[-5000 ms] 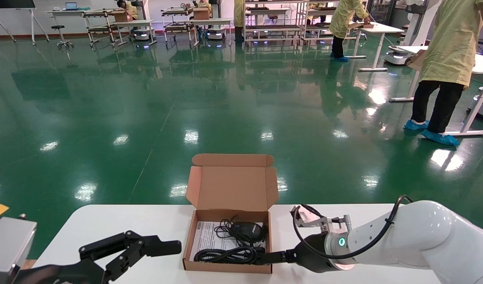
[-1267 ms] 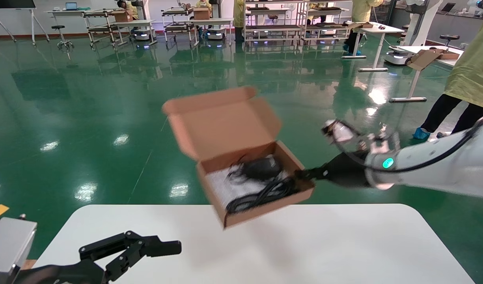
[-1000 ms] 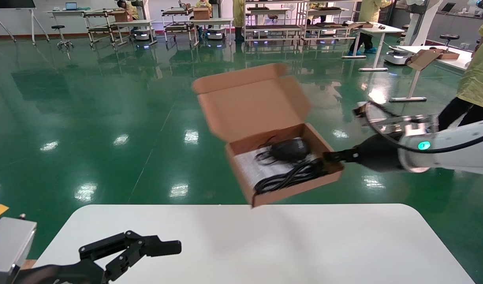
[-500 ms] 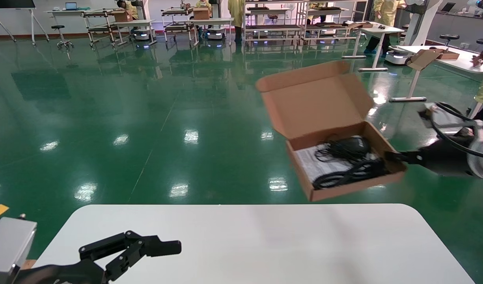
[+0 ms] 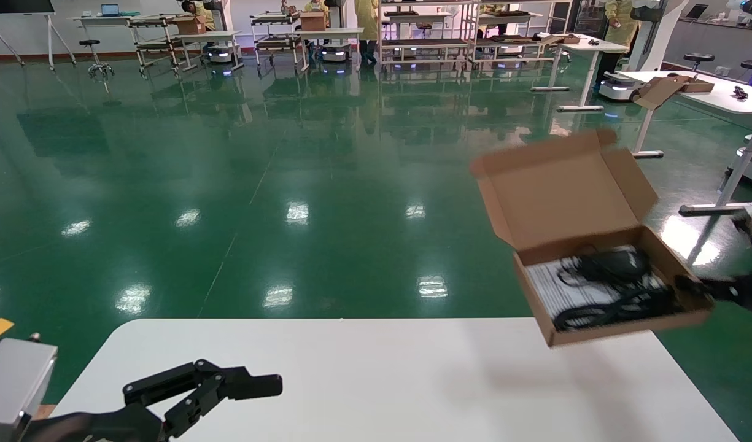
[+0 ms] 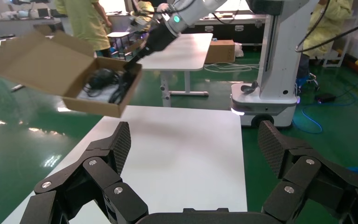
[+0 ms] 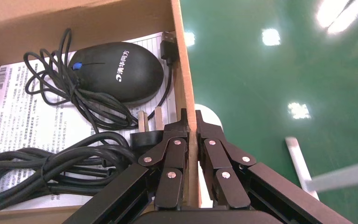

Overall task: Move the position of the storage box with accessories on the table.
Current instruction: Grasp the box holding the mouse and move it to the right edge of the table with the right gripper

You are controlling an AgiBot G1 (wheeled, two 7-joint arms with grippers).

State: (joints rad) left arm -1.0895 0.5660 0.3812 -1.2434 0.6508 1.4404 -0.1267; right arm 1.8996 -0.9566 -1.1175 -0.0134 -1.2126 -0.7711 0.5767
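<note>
The storage box (image 5: 603,288) is held aloft by its side wall, pinched in the right gripper (image 7: 189,122); it is best lowered level onto the table (image 5: 376,380). The left gripper (image 6: 196,154) is parked, fingers wide.

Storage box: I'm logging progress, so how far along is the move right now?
Done: the storage box is lifted off the table, lid open, with mouse, cable bundle and leaflet inside. In hand: the right hand pinches its side wall above the table's right end. Left: setting it down and letting go. The left hand sits open.
</note>
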